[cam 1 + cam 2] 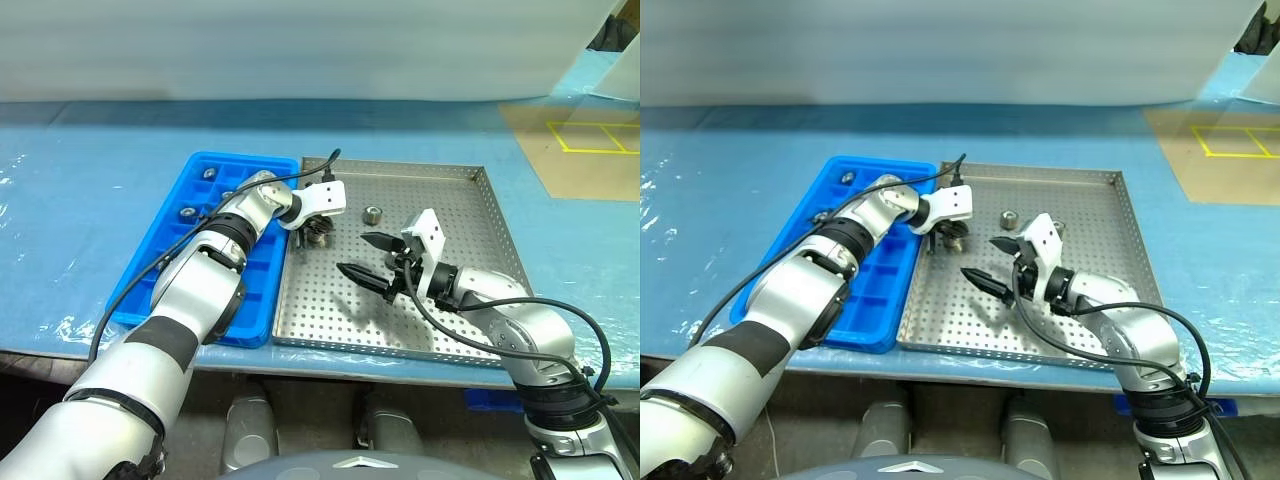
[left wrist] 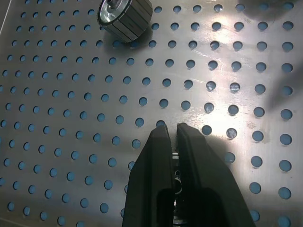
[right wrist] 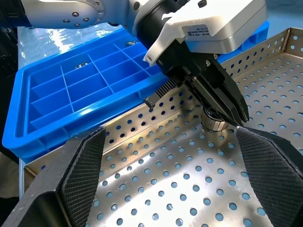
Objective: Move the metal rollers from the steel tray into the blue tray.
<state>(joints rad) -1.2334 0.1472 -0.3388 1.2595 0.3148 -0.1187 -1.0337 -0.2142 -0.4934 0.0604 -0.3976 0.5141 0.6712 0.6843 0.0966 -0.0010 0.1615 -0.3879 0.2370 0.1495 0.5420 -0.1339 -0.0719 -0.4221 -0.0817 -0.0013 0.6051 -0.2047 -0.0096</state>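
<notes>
The steel tray (image 1: 455, 195) lies beside the blue tray (image 1: 238, 158), which is on its left. My left gripper (image 1: 318, 236) points down near the steel tray's left edge. One metal roller (image 3: 212, 124) is right at its fingers (image 2: 189, 142), and I cannot tell whether it is gripped. Another roller (image 1: 372, 213) stands free a little to the right. A few rollers (image 1: 209, 172) sit in the blue tray's far compartments. My right gripper (image 1: 352, 253) hovers open over the middle of the steel tray with nothing in it.
Both trays rest on a table covered with a blue sheet (image 1: 80, 210). A brown board with yellow tape lines (image 1: 590, 140) lies at the far right. A black cable (image 1: 150, 280) runs along my left arm over the blue tray.
</notes>
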